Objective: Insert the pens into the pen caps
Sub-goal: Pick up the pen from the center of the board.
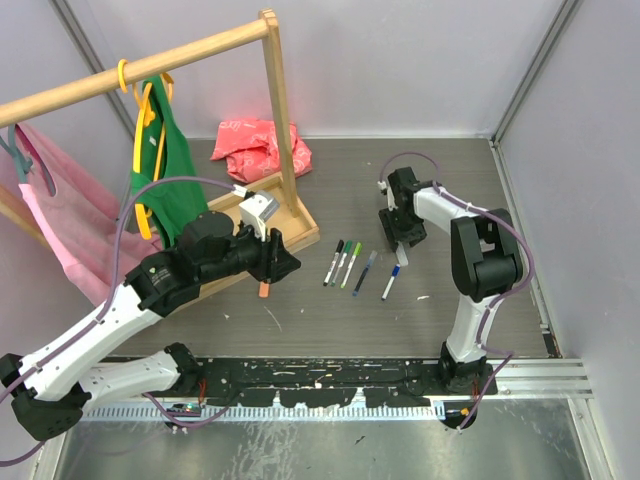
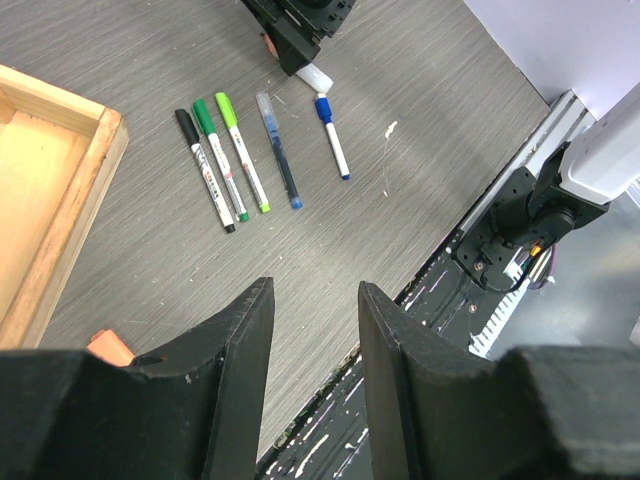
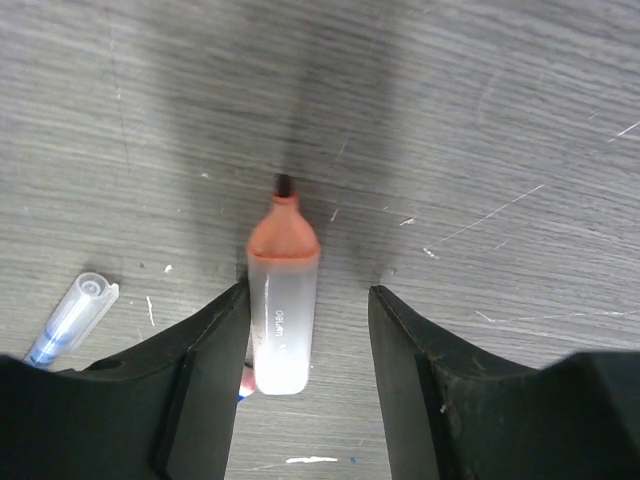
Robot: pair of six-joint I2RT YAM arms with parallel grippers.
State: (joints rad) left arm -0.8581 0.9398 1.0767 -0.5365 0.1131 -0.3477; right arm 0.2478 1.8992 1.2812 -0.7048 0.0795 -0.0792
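My right gripper (image 3: 309,292) (image 1: 397,243) is low over the table and straddles a stubby pen (image 3: 283,300) with a frosted white barrel and an orange tip. Its left finger touches the barrel, its right finger stands clear, and the jaws are open. Several capped pens (image 1: 352,266) lie in a row mid-table: black (image 2: 204,170), green (image 2: 221,158), light green (image 2: 243,152), dark blue (image 2: 278,150) and blue (image 2: 333,137). My left gripper (image 2: 316,288) (image 1: 288,264) hovers left of them, open with an empty gap. An orange pen cap (image 2: 110,347) (image 1: 264,290) shows beside its left finger; whether it is held I cannot tell.
A wooden clothes rack stands at the back left, its base frame (image 1: 298,226) right behind my left gripper. A green garment (image 1: 170,175) and a pink one (image 1: 60,220) hang from it. A red bag (image 1: 262,146) lies behind it. A metal rail (image 1: 350,375) runs along the near edge.
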